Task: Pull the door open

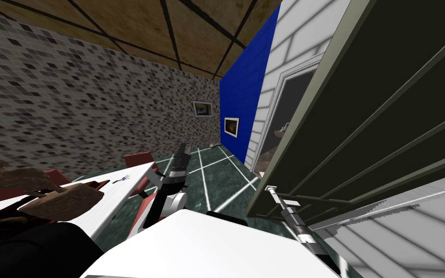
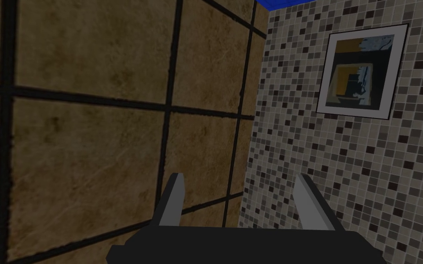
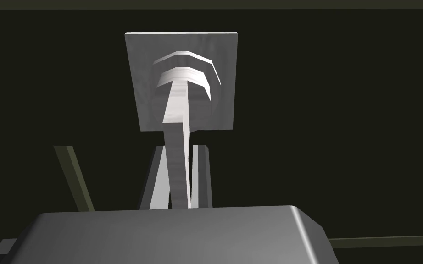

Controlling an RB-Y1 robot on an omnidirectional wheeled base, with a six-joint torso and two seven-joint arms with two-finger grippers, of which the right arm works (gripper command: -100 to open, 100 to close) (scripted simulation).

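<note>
Your right claw (image 3: 180, 153) is clenched on the lever handle (image 3: 178, 103) of the dark door (image 3: 343, 114) at your right, giving purchase to pull; your left claw (image 2: 239, 181) is released, held clear of the swing.

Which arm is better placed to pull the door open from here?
Right: the right gripper is shut on the lever handle of the dark door. The left gripper is open, held away from it.
</note>
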